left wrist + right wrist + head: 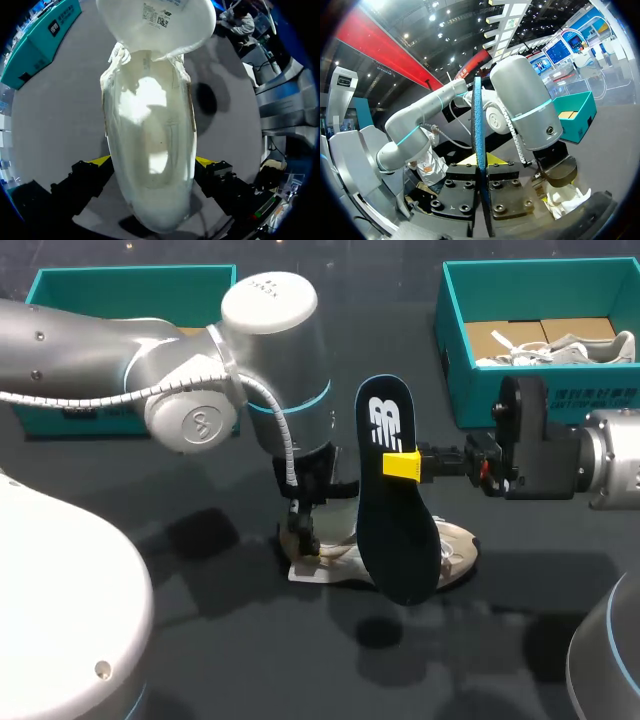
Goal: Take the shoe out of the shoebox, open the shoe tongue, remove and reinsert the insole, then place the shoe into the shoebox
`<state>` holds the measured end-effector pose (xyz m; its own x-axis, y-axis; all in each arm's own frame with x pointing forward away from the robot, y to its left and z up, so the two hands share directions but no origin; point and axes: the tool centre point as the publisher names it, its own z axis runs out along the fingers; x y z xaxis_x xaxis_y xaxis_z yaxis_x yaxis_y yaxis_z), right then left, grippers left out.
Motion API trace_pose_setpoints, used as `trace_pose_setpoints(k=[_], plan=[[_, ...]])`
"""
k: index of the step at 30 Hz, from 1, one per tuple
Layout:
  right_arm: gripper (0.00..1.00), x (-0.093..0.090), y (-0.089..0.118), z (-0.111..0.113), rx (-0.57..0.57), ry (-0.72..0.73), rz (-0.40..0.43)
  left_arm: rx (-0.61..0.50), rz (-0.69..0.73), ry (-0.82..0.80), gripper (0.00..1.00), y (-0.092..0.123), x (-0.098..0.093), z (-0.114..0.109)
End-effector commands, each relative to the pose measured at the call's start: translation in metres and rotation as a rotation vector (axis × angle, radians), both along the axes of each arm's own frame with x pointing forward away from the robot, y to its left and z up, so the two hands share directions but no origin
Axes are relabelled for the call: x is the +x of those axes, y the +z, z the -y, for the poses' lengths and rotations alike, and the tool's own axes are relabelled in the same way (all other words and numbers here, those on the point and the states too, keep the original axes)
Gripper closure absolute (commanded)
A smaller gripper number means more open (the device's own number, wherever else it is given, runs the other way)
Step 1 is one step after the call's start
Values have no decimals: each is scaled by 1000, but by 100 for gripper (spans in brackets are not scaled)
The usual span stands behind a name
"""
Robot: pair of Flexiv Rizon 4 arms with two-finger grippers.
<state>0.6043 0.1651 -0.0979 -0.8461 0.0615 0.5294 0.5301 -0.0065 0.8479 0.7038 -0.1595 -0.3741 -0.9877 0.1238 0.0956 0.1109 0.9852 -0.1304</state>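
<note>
Dark tabletop (pixel 200 640) carries the shoe (pixel 455 552) at its middle, where our left gripper (pixel 152 161) clamps its sides to steady it. Our right gripper (pixel 402 466) pinches the insole (pixel 395 540) upright just above the opening, which we judge ready for reinsertion; the teal shoebox (pixel 462 390) stands far right

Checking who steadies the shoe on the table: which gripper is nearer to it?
Left. The left gripper straddles the shoe, fingers against both sides; the right gripper holds the insole over it.
</note>
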Motion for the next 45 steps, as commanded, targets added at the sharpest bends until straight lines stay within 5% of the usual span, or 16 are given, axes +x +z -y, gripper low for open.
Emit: trace_pose_setpoints(k=[1, 10, 27, 39, 45], plan=[[100, -2, -1, -2, 0, -5, 0, 21, 11, -1, 0, 6, 0, 2], [100, -2, -1, -2, 0, -5, 0, -1, 39, -17, 0, 31, 0, 13], [100, -2, -1, -2, 0, -5, 0, 11, 72, -30, 0, 43, 19, 37], [100, -2, -1, -2, 0, -5, 0, 30, 80, -20, 1, 10, 39, 64], [100, -2, -1, -2, 0, -5, 0, 40, 73, -4, 24, -6, 41, 70]])
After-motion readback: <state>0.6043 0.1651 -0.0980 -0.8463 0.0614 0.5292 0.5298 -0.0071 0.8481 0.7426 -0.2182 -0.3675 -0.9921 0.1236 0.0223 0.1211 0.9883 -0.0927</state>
